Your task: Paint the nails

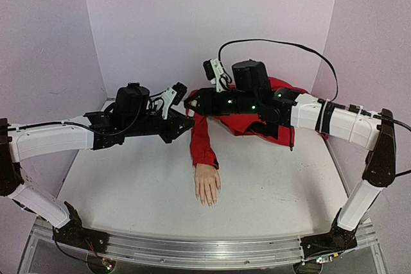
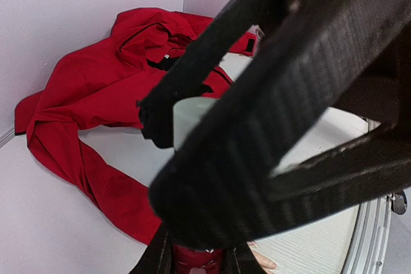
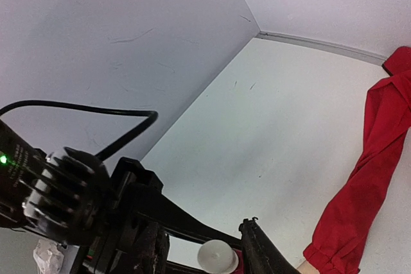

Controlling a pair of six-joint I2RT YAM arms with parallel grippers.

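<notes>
The pale mannequin hand [image 1: 207,184] lies palm down on the white table [image 1: 128,190], its red sleeve [image 1: 202,140] running back. The nails [image 1: 209,201] at its fingertips are too small to tell their colour. Above the sleeve my two grippers meet. My left gripper [image 2: 196,256] is shut on a dark-red polish bottle [image 2: 192,264]. My right gripper [image 3: 205,247] straddles the bottle's white cap [image 3: 216,258], which sits against one finger while a strip of table shows beside the other. In the left wrist view the right gripper's fingers [image 2: 276,113] hide part of the cap.
A crumpled red garment [image 2: 96,88] lies at the back of the table against the pale walls [image 1: 212,17]. The right arm's black cable [image 1: 282,43] loops above it. A metal rail [image 1: 205,251] runs along the near edge.
</notes>
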